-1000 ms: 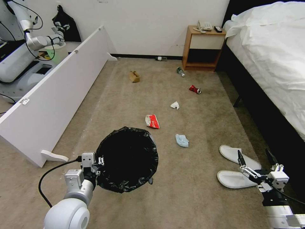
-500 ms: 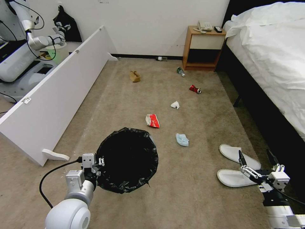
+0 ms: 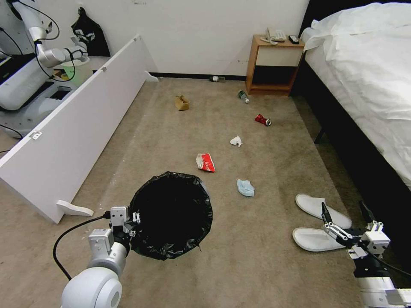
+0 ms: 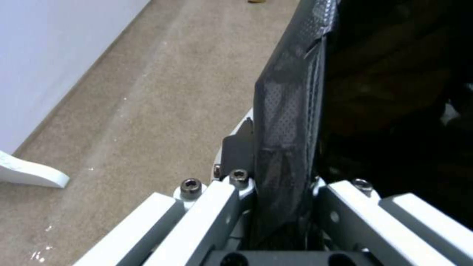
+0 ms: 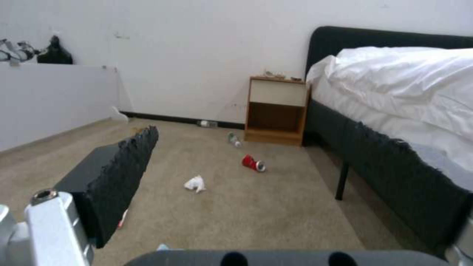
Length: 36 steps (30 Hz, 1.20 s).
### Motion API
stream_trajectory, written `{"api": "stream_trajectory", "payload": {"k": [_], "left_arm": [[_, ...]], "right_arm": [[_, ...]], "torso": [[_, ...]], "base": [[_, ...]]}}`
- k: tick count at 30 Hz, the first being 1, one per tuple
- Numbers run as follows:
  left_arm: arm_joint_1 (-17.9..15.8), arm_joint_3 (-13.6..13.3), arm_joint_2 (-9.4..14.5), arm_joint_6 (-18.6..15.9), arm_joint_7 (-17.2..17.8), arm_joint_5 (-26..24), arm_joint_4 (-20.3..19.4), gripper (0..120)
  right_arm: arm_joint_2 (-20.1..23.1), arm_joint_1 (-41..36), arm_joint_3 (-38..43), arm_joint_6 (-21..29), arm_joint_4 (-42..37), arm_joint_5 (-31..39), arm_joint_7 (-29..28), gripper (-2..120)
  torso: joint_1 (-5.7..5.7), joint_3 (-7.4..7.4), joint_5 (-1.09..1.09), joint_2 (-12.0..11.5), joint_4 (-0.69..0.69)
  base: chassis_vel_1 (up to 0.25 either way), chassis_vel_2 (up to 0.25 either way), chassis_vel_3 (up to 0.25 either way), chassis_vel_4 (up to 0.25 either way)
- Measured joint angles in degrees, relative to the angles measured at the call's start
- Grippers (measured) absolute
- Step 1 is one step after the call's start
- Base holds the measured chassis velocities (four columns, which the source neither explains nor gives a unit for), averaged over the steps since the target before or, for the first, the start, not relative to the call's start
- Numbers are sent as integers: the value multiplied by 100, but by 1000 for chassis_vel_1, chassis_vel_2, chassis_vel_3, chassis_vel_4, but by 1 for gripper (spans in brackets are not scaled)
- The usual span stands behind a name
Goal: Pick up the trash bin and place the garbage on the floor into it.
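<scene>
So the left hand [image 3: 133,222] is clamped on the rim of the small round bin with the black plastic bag liner [image 3: 171,214], holding it over the beige short-pile carpet [image 3: 265,265]. The right hand [image 3: 344,220] sits low near the dark bed frame [image 3: 364,171] with its fingers spread apart, right by the pair of white slippers [image 3: 319,222]. A blue face mask [image 3: 245,188] and a red packet [image 3: 206,162] lie just beyond the bin; a white crumpled tissue [image 3: 235,141] and a red can [image 3: 262,120] lie farther out.
</scene>
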State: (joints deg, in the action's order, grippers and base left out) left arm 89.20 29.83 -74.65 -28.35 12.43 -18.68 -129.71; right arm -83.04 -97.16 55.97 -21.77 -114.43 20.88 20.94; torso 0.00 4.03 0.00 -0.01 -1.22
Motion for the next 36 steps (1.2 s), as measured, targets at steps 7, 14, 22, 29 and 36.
{"api": "stream_trajectory", "payload": {"k": [7,14,22,29,36], "left_arm": [[-1,1,9,7,-8,5,0,2],[-1,-20,-4,9,-32,42,7,2],[-1,-25,13,9,-40,45,6,2],[-2,-14,25,28,-46,45,6,2],[2,-9,24,32,-47,44,6,2]], "right_arm": [[5,8,51,-33,33,-7,285,100],[12,4,59,-83,52,48,371,100],[-6,-23,21,-62,7,55,311,100],[-45,-23,5,-61,-23,51,267,100],[-44,-30,17,-62,-39,52,250,100]], "torso": [[0,0,0,0,0],[0,0,0,1,0],[-1,0,-2,2,-1],[0,2,0,1,0],[-1,0,0,1,0]], "base": [[0,0,0,0],[0,0,0,0],[-110,95,104,-104],[-150,151,152,-147],[-18,17,10,-12]]}}
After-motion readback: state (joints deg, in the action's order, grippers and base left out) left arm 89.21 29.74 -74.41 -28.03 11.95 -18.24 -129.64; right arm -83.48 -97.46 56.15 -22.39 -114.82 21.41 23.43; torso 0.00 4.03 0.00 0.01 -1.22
